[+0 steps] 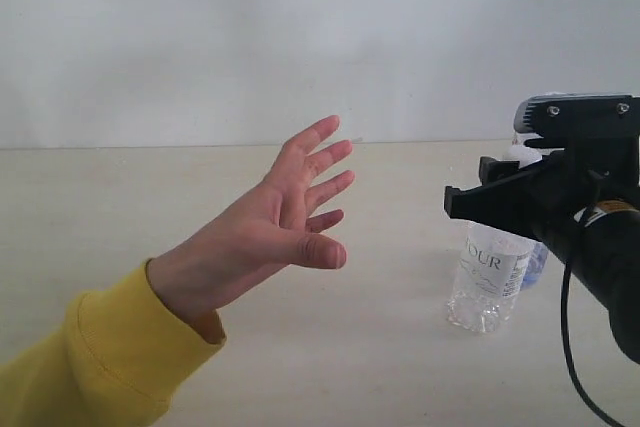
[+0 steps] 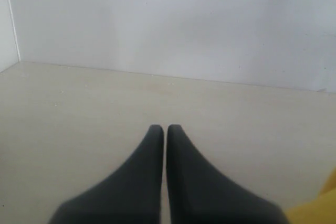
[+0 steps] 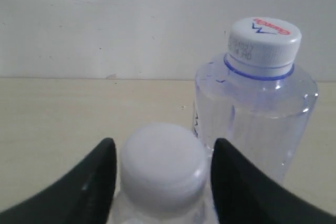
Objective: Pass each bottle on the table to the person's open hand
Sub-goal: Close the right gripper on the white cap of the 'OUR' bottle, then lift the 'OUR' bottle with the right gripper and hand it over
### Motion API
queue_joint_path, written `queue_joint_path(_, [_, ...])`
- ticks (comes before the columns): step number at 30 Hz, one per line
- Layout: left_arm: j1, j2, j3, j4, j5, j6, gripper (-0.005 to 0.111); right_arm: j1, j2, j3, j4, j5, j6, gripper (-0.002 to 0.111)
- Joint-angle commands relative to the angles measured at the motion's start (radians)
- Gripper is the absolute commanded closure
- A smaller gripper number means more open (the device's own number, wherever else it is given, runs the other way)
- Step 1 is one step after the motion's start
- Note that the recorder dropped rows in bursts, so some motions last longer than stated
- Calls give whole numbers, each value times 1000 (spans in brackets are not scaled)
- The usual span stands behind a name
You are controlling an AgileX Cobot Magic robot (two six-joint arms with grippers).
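The person's open hand (image 1: 295, 217), fingers spread and with a yellow cuff, hovers over the table (image 1: 400, 367) left of centre. The small clear white-capped bottle (image 1: 490, 277) stands at the right. My right gripper (image 1: 480, 197) is open around its top. In the right wrist view the cap (image 3: 163, 166) sits between the fingers (image 3: 100, 177) with thin gaps on both sides. The taller bluish bottle (image 3: 257, 108) stands just behind it, partly hidden (image 1: 536, 263). My left gripper (image 2: 166, 127) is shut and empty above the tabletop. The tea bottle is out of view.
A pale wall (image 1: 300, 37) runs along the table's far edge. A bit of yellow sleeve (image 2: 320, 208) shows at the corner of the left wrist view. Bare tabletop (image 1: 390, 177) lies between the hand and the bottles.
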Motion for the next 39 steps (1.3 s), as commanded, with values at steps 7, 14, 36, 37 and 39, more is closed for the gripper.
queue_joint_path(7, [3,-3,-4,1,-4,-3,103,-1,-7,-8,-23,11,-52,108])
queue_joint_path(14, [3,-3,-4,1,-4,-3,103,118,-152,-10,-83,129,-119,108])
queue_joint_path(36, [3,-3,-4,1,-4,-3,103,252,-198,-195,-461,287,242,104])
queue_joint_path(37, [3,-3,-4,1,-4,-3,103,252,-200,-195,-461,292,231,99])
queue_joint_path(39, [3,-3,-4,1,-4,-3,103,252,-202,-195,-454,294,207,78])
